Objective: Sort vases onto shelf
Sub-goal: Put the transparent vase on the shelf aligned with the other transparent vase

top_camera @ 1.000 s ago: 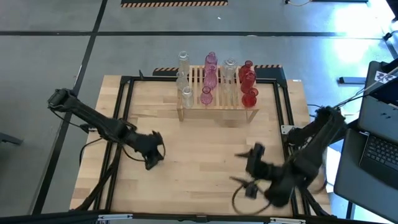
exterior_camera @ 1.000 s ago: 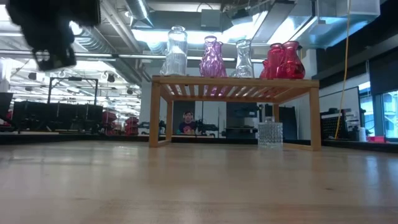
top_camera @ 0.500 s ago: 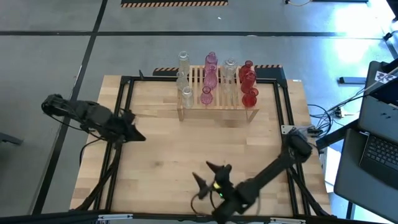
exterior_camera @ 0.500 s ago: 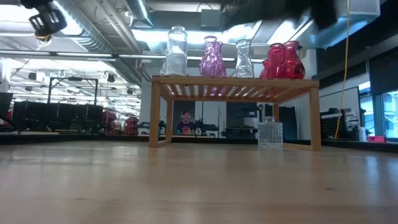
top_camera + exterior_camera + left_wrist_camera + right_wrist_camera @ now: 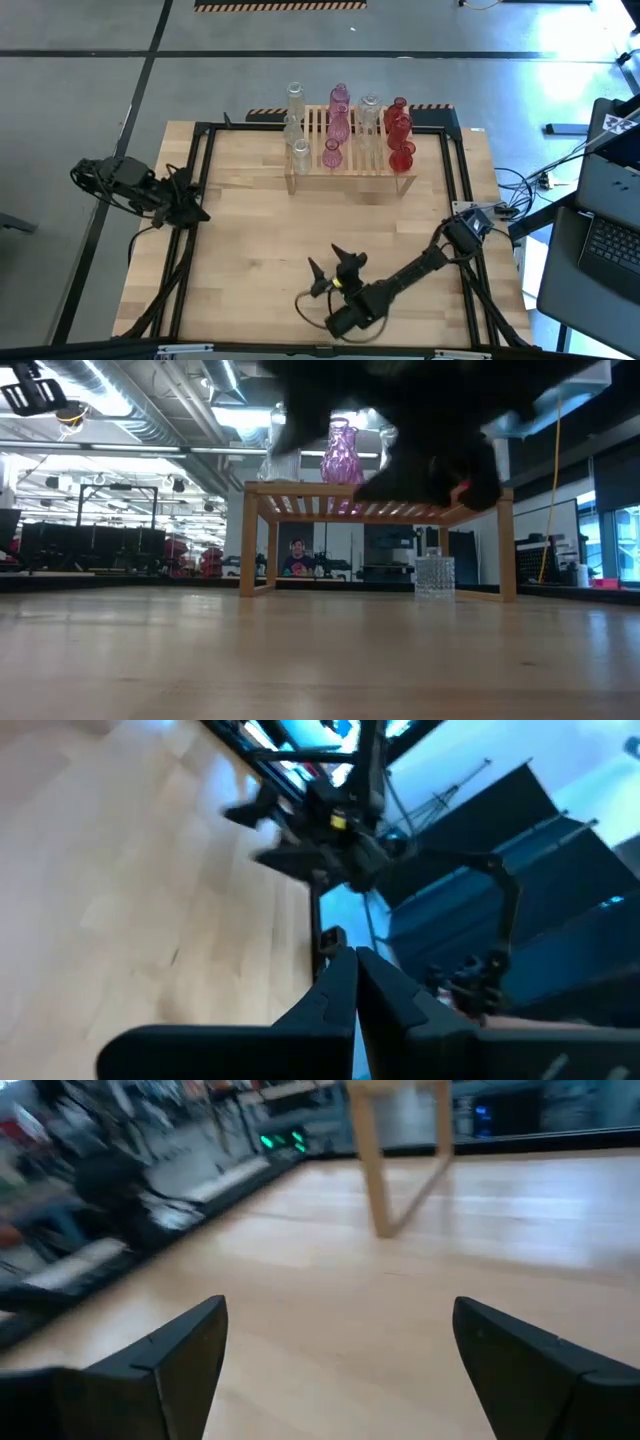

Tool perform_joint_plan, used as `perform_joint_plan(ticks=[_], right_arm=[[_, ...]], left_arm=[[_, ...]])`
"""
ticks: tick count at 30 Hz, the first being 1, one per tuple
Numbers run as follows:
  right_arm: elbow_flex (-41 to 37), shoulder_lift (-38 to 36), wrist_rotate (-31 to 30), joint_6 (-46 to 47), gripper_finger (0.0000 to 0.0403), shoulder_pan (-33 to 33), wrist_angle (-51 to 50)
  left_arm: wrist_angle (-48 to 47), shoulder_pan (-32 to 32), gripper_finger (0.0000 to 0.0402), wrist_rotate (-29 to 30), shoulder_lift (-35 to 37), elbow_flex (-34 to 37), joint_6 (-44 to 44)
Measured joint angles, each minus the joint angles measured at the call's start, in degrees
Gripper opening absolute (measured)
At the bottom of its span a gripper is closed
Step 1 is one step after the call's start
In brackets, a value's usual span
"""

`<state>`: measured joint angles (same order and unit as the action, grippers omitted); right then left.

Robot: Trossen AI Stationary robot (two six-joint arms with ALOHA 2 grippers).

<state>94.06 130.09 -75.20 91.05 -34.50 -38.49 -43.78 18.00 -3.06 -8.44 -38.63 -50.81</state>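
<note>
The shelf [image 5: 350, 165], a light wooden slatted rack, stands at the table's far middle. On it stand clear vases [image 5: 295, 100], pink vases [image 5: 339, 124] and red vases [image 5: 400, 128]. In the low view one clear cut-glass vase [image 5: 434, 575] stands on the table by the shelf's right leg. My right gripper [image 5: 327, 262] hovers open near the middle of the table's near edge, well short of the shelf, nothing between its fingers [image 5: 190, 1350]. It blocks much of the shelf top in the low view. My left gripper [image 5: 193, 208] is shut and empty at the table's left edge.
A black metal frame [image 5: 205, 150] runs around the tabletop's edges. The wide plank area [image 5: 300, 220] between the shelf and the near edge holds only my right arm. A laptop [image 5: 610, 240] sits off the table's right side.
My left gripper has drawn back toward the table's left edge and risen, staying shut. My right gripper has swung from the near right toward the middle of the near edge, sunk low, levelled out and rolled, staying open; it now covers part of the shelf in the low view.
</note>
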Motion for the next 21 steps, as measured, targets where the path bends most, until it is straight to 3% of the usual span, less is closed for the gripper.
perform_joint_plan(ticks=[11, 21], right_arm=[[0.00, -3.89, 9.37, 1.07, 0.0335, 5.03, -15.98], [0.07, -18.58, 14.35, 2.14, 0.0335, -1.45, -35.26]], left_arm=[[-4.32, 0.02, 0.0000, -2.65, 1.37, 0.02, -1.27], [-4.25, 0.02, 0.0000, -0.16, 1.37, 0.02, 1.07]])
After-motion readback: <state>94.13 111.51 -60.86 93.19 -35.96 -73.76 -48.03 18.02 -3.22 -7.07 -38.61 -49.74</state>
